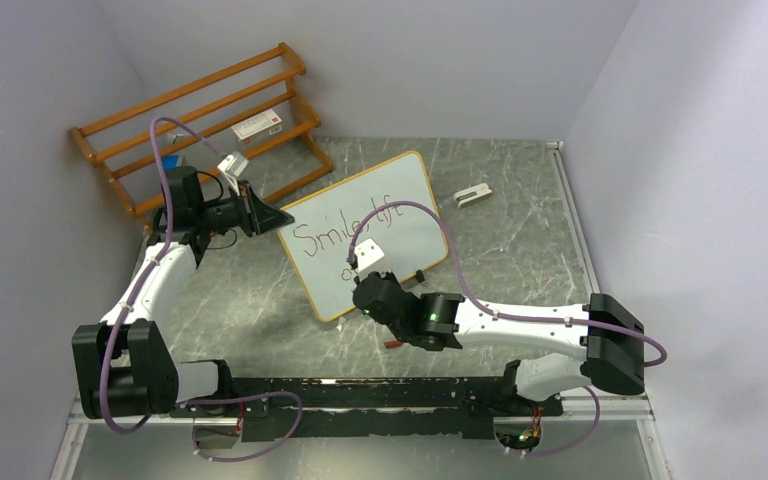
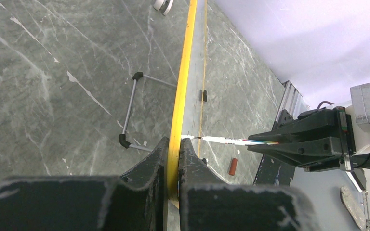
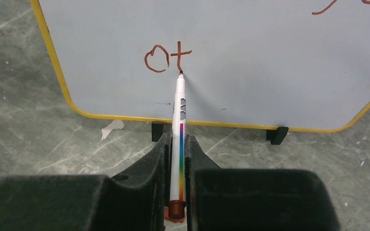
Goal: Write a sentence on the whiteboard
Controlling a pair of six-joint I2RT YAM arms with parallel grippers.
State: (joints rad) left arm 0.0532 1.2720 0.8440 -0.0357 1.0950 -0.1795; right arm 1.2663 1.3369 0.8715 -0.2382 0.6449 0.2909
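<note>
**On the grey table: pen tip at the board**

On the marbled table [image 1: 520, 230], mid-field, the whiteboard [image 1: 360, 235] stands propped on small black feet, leaning back, yellowish frame all round. A wire stand shows behind it in the left wrist view.

The sentence [image 1: 345, 228]: top line reads "Smile, lift"; the second line shows only "ot", in reddish-brown ink.

Left claw [image 2: 173, 144]: closed tight on the board's side edge, frame pinched between the two fingers.

Right claw [image 3: 176, 139]: closed on a white marker [image 3: 179, 115] with a rainbow stripe, held along the fingers. The tip touches the board at the foot of the "t".

A brown cap [image 2: 231, 166] lies on the table near the board's front. Orange-brown wooden rack [image 1: 200, 110] stands at the back left, a small box [image 1: 257, 126] on it. A small white item [image 1: 472, 196] lies right of the board; I cannot tell what it is.
</note>
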